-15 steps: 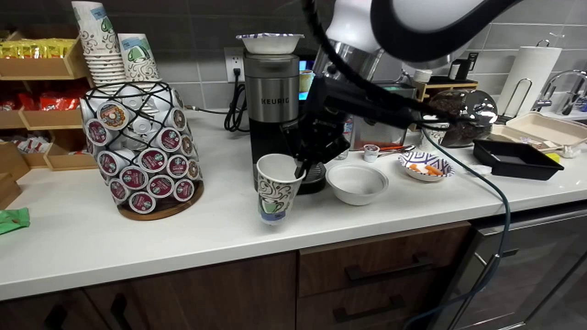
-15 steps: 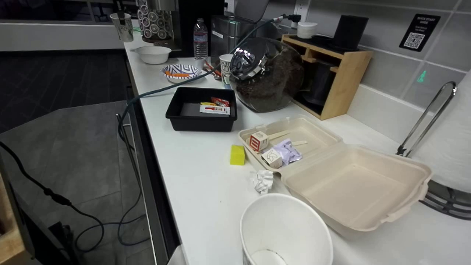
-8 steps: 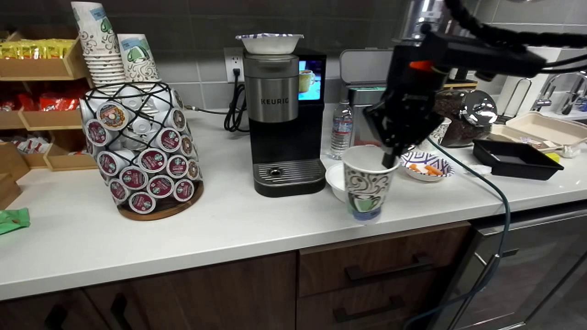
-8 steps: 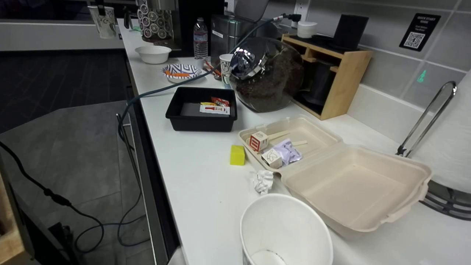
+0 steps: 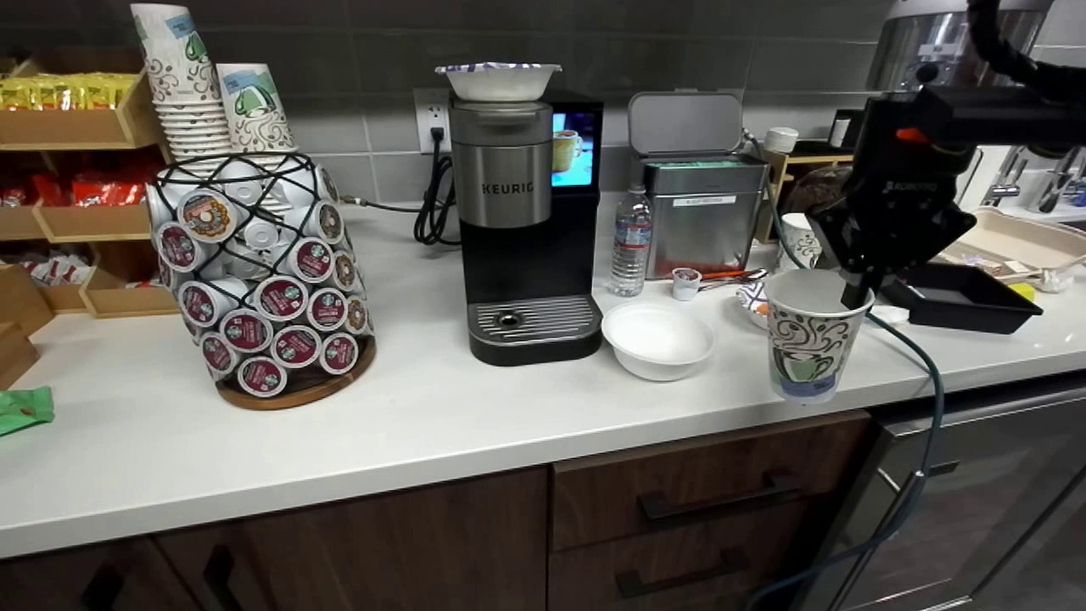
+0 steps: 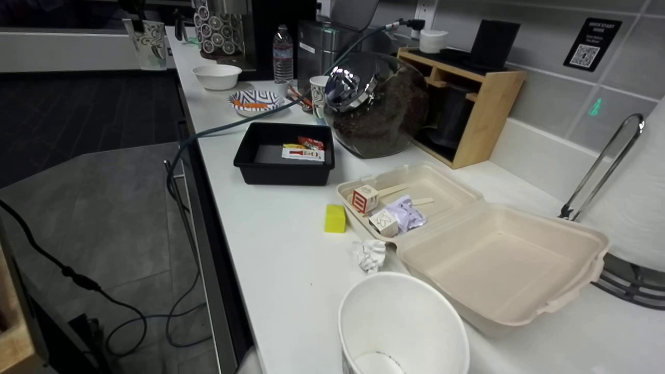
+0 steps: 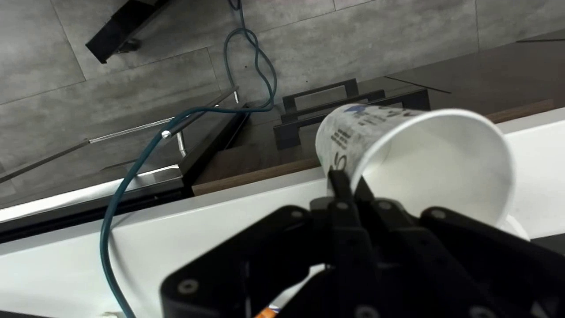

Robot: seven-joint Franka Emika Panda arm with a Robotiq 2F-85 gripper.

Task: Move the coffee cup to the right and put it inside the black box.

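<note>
The coffee cup, white paper with a swirl and green cup print, hangs tilted from my gripper in both exterior views (image 5: 810,356) (image 6: 149,47). In the wrist view the cup (image 7: 348,137) shows its open mouth. My gripper (image 5: 857,293) is shut on the cup's near rim, one finger inside and one outside; the fingertips show in the wrist view (image 7: 352,183). The cup is in the air by the counter's front edge. The low black box (image 5: 959,310) stands farther right in that view, partly behind the gripper. In an exterior view the black box (image 6: 283,174) holds several small packets.
A white bowl (image 5: 657,344) and a patterned plate (image 6: 255,101) sit near the cup. A teal cable (image 6: 228,126) crosses the counter beside the box. A glass jar (image 6: 379,119), a yellow block (image 6: 335,218) and an open clamshell container (image 6: 499,259) are around the box.
My gripper has carried the cup to the right, from in front of the coffee machine past the white bowl to in front of the plate. The black box has not moved.
</note>
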